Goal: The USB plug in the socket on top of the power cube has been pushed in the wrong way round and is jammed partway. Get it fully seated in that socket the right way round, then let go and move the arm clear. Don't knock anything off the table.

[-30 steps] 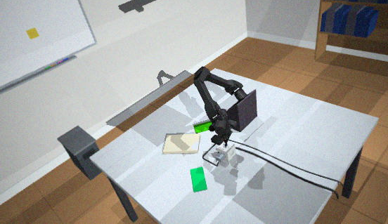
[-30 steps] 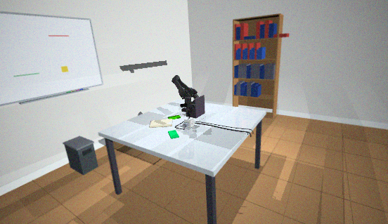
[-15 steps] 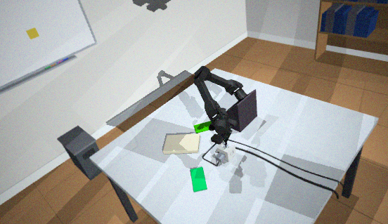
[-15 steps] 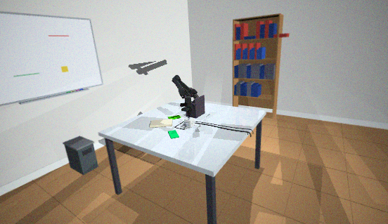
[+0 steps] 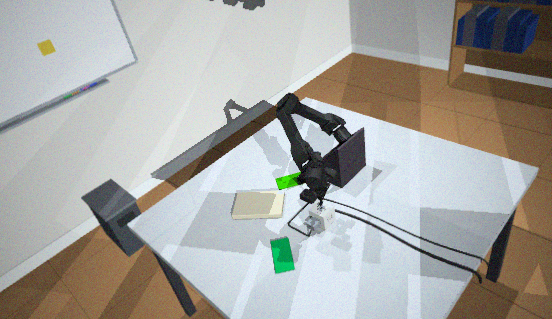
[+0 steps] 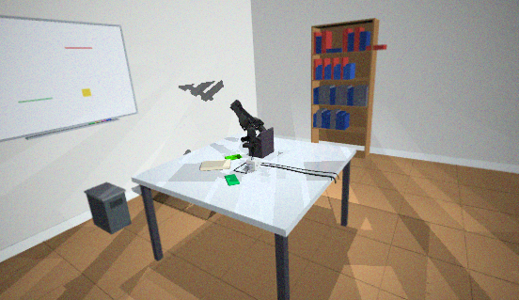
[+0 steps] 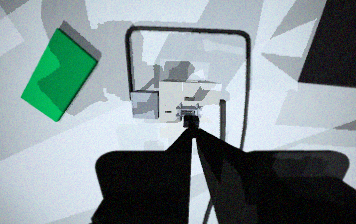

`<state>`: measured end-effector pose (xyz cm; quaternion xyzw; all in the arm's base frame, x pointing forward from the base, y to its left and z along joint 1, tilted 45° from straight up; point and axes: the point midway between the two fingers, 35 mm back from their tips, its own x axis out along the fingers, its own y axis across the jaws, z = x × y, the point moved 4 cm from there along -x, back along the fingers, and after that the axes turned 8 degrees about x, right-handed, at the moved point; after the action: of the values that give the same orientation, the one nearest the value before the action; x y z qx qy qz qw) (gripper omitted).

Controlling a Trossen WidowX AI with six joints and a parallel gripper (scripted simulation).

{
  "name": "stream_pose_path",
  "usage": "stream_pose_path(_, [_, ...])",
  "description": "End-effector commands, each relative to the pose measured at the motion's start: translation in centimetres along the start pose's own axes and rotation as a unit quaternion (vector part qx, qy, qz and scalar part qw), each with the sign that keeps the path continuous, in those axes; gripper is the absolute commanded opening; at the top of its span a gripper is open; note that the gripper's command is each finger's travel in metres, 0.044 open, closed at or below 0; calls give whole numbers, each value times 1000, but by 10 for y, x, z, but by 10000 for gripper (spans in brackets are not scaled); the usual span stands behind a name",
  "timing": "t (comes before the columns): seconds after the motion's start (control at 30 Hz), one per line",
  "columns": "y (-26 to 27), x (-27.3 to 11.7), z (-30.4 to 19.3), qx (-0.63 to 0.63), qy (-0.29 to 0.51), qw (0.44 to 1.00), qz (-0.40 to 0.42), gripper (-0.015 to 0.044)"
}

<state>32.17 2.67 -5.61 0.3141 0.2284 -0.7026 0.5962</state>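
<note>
USB plug (image 7: 191, 121): black, gripped | power cube (image 5: 327, 215) (image 6: 254, 164) (image 7: 170, 94): white, beneath plug

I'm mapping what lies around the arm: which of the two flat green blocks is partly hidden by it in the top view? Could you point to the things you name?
The bright lime-green block (image 5: 287, 181) (image 6: 233, 157); the darker emerald one shows whole.

We see a green block (image 5: 283, 255) (image 6: 231, 180) (image 7: 59, 75) lying near on the tabletop (image 5: 380, 283) (image 6: 263, 214), with a cream book (image 5: 257, 205) (image 6: 214, 165) lying flat farther back to its left. Beyond, we have a bright lime piece (image 5: 287, 181) (image 6: 233, 157) and, to its right, an upright dark panel (image 5: 352, 159) (image 6: 266, 143). A grey bin (image 5: 114, 218) (image 6: 108, 208) stands on the floor at left, and a bookshelf (image 5: 456, 63) (image 6: 374, 87) rises far right.
</note>
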Motion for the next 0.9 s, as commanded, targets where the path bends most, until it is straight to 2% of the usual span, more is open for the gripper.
stream_pose_path(0.0, [0,-4,-1,2,2,1000,0,0])
stream_pose_path(0.6, [0,-13,0,1,1,1000,0,0])
stream_pose_path(0.87, [0,-12,0,-84,0,996,0,0])
